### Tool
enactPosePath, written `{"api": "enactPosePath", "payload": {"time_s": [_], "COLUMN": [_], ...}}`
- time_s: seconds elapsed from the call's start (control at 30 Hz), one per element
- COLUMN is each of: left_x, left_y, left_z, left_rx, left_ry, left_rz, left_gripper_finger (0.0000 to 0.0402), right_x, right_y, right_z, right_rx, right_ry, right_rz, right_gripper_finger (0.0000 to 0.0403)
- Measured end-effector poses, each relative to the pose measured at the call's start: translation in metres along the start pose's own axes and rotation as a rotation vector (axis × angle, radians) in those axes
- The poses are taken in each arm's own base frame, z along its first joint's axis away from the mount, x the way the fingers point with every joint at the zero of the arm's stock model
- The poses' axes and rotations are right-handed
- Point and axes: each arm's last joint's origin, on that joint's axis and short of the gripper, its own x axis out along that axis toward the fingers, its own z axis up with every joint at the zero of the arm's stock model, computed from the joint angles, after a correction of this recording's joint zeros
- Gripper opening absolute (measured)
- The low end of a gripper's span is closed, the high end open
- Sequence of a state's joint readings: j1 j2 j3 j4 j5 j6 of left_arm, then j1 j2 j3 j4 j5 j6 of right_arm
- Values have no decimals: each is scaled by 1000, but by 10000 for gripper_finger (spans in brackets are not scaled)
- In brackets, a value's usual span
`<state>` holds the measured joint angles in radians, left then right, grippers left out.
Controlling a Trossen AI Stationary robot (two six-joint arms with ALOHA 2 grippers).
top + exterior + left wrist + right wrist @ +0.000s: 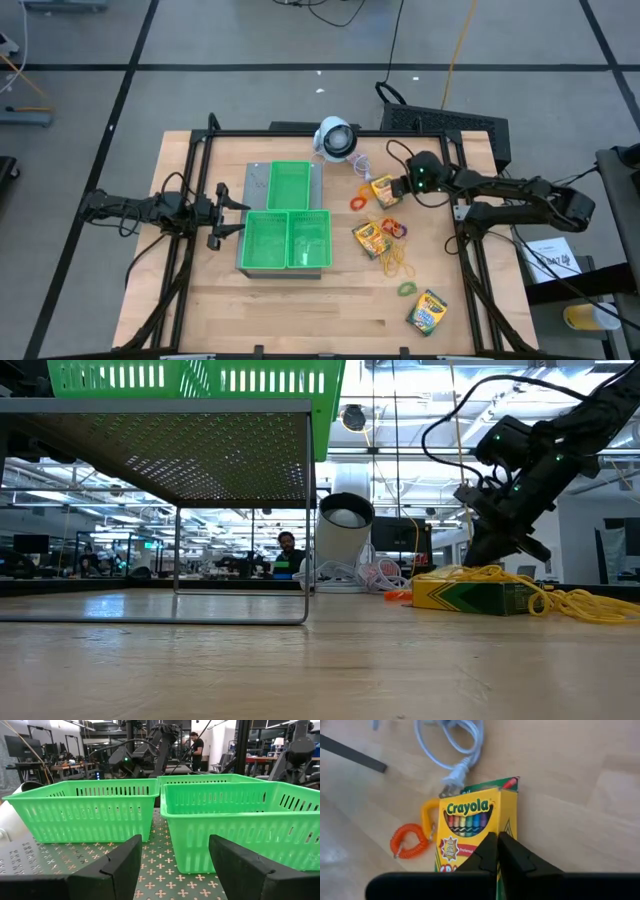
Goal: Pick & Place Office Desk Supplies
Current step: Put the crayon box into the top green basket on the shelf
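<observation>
I'm parking the left claw [243, 211] at the bench's [300, 310] left side, fingers standing wide w/ nothing between them, pointing at the green trays [288, 215] on their perforated metal stand. Moving right, I'm seeing the white round device [336, 138] w/ its cord at the back edge, then the supplies scattered right of the trays: an orange coil loop [410, 840], a crayon box mid-bench [370, 239] beside a tangle of yellow and red bands [396, 247], a green loop [406, 289], and a third crayon box [428, 312] near the front-right. I'm working the right claw [497, 851] over the rear crayon box [472, 827]; its fingers are pressed fully together, tips resting on the box face, so I'm judging it has no real hold on it. Risk from here: lifting now prob. brings up nothing, or the tips are skidding the box into the cord plug just beside it; cause is the fingers closing on top of the box rather than around its sides. Readable on the box: "Crayola", plus part of a word starting "Preferr" on a small seal.
</observation>
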<state>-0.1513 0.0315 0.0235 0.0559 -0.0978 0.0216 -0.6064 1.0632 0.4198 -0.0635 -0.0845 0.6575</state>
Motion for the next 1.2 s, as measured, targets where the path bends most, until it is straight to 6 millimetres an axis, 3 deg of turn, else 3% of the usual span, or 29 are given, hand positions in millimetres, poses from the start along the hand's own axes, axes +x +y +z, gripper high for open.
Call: {"api": "enactPosePath", "payload": {"time_s": [0.67,1.2], "left_x": [0,0], "left_y": [0,0], "left_z": [0,0], "left_rx": [0,0], "left_ry": [0,0], "left_rz": [0,0], "left_gripper_finger": [241,241], "right_x": [-59,-85], "right_y": [19,40], "right_z": [14,26], "right_rx": [-87,-247], "right_ry": [-283,-415], "right_rz": [282,650], "right_gripper_finger": [1,1]}}
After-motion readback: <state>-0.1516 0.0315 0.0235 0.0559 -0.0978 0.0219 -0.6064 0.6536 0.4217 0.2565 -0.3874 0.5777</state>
